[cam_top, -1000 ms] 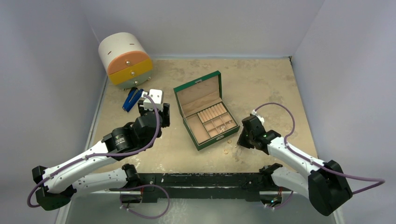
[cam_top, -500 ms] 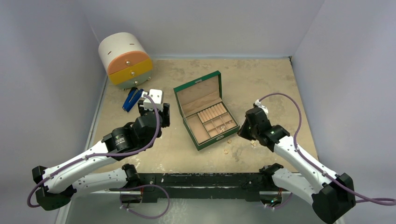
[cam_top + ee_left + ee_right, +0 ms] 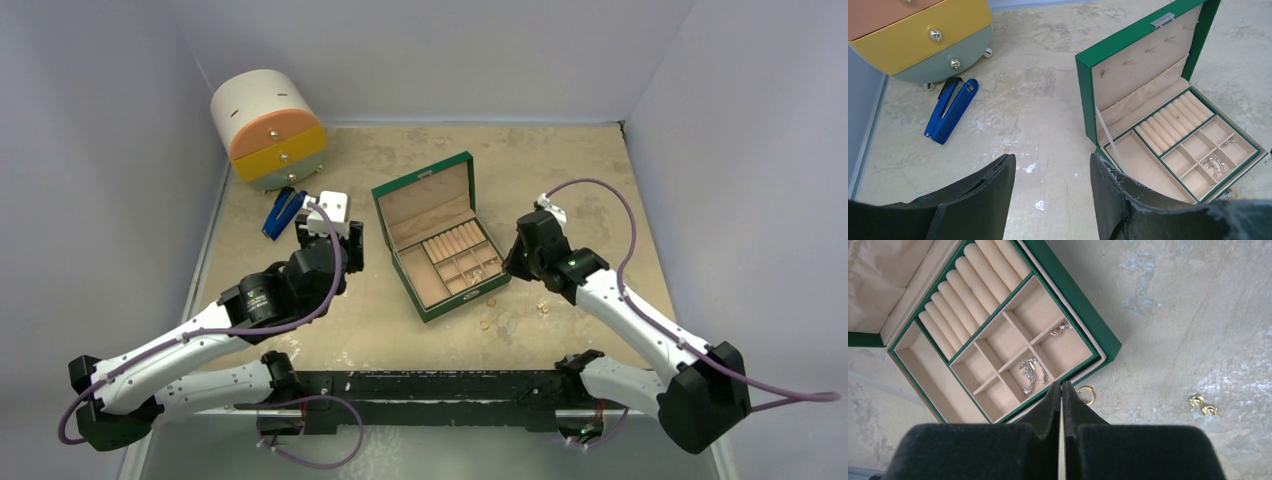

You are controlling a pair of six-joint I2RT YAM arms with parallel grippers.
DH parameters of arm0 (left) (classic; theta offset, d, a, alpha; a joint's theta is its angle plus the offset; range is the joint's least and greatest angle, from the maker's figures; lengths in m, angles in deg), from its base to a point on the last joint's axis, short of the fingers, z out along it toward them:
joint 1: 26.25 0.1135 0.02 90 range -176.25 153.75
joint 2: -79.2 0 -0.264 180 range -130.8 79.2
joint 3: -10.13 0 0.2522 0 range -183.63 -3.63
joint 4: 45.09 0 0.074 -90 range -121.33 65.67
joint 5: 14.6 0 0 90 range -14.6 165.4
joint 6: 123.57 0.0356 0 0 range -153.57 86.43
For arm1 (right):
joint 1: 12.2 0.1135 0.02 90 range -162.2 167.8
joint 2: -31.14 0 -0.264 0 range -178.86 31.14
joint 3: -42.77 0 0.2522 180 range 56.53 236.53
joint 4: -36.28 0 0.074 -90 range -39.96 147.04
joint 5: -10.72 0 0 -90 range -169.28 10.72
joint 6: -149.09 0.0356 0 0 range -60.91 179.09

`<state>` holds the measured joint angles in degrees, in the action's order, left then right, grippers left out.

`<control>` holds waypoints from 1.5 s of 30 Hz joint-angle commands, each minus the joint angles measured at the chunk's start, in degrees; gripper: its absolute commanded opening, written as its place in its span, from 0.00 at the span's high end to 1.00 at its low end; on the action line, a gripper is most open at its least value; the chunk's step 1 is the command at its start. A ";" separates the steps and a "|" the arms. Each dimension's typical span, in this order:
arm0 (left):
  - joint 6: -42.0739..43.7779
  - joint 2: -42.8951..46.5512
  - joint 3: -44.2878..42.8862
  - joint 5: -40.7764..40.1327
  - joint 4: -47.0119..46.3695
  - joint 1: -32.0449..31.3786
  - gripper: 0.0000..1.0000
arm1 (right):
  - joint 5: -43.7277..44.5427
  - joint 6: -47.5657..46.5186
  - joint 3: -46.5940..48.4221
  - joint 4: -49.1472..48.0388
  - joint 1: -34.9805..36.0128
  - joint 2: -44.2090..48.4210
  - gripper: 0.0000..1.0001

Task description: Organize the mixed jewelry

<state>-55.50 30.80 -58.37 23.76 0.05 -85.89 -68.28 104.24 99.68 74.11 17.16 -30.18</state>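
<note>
- Right claw (image 3: 1061,386) has its fingers pressed together. Can't tell if anything tiny is pinched between them.
- Its tip hangs over the front wall of the open green jewelry box (image 3: 1080,302), at the box's near right corner.
- Gold ring (image 3: 1087,394) lies on the table (image 3: 560,180) just in front of that claw tip and just outside the box wall. Can't tell if it touches the wall.
- Pair of gold earrings (image 3: 1203,405) lies on the table well right of the claw, apart from the box.
- Another gold piece (image 3: 484,324) lies on the table in front of the box, nearer the arm bases. It's too small to tell what kind.
- Sparkly silver piece (image 3: 1029,375) lies in a small compartment by the front wall, just beyond the claw tip.
- A smaller silver bit (image 3: 1063,328) lies in the next compartment to the right.
- The ring rolls sit behind those compartments, and the lid stands open.
- Left claw (image 3: 1052,165) is spread wide and grips nothing. It hangs above the table left of the box, well apart from all the jewelry.
- Blue stapler (image 3: 950,110) lies on the table by the round drawer chest (image 3: 923,45), at the back left.
</note>
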 commanded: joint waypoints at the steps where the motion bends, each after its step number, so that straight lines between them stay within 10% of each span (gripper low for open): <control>1: 0.05 0.81 -0.20 -0.37 -0.97 0.19 0.44 | 1.70 -0.91 2.84 -4.69 0.28 -2.98 1.00; 29: 0.31 0.85 -0.19 -0.48 -0.83 0.22 0.44 | 1.03 0.08 3.67 -9.31 0.28 -12.48 0.80; 45: 0.32 0.77 -0.25 -0.14 -0.92 0.22 0.44 | 9.49 3.22 2.34 6.81 0.29 -1.56 0.76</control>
<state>-55.48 30.91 -58.37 23.78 0.05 -85.89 -64.60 104.80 101.00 73.28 17.16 -34.11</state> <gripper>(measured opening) 0.558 0.242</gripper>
